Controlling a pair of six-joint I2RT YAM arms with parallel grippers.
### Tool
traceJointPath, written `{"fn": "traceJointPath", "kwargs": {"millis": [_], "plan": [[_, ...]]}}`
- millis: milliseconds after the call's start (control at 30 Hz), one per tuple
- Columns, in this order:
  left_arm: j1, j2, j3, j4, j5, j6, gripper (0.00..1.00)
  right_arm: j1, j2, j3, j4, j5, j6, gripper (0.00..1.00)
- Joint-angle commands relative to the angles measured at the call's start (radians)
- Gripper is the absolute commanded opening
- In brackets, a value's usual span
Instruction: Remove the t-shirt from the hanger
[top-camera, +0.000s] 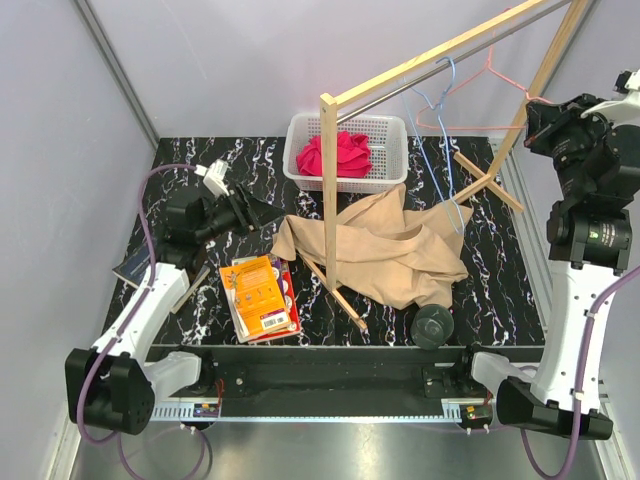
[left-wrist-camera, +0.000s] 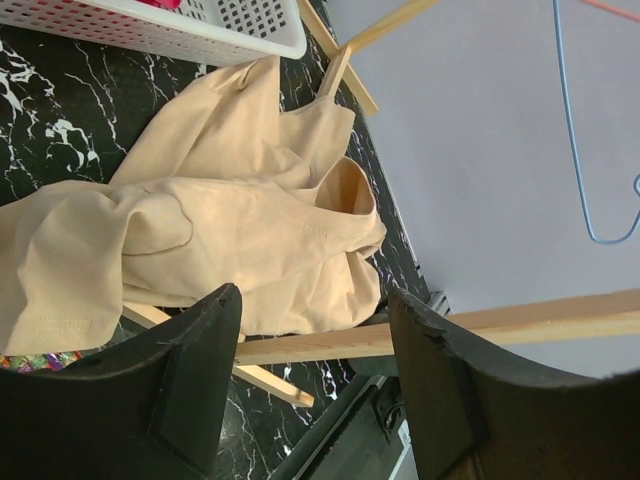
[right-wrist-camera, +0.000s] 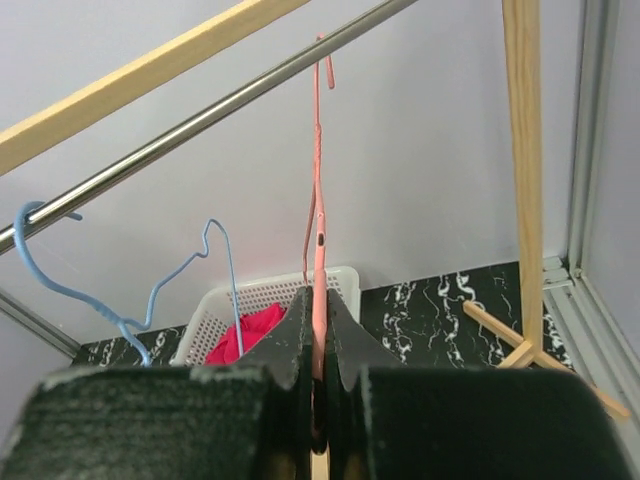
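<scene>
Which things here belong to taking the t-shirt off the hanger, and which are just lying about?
Job: t-shirt, heaped on the table; pink hanger, on the rail, gripped by the right claw; left claw, open.
Lying about: basket with red cloth; blue hangers; orange book; black round thing.

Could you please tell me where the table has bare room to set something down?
Bare patches: back left, between the white basket and the table edge; front right, between the beige t-shirt and the right edge. The middle is crowded with the t-shirt, wooden rack and orange packets.
</scene>
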Motion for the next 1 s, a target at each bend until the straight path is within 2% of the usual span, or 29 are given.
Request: {"fn": "traceJointPath", "kwargs": {"millis": [0, 233, 967], "plan": [[-0.016, -0.041, -0.006, 0.002, -0.023, 0.035, 0.63, -0.004, 0.017, 0.112, -0.084, 0.028, -0.069, 0.00], [-0.034, -0.047, 0.024, -0.003, -0.009, 0.031, 0.63, -0.004, 0.110, 0.312, -0.237, 0.000, -0.089, 0.00], [-0.039, -0.070, 0.011, -0.008, -0.013, 0.038, 0.64, -0.004, 0.149, 0.472, -0.310, 0.002, -0.103, 0.00]]}}
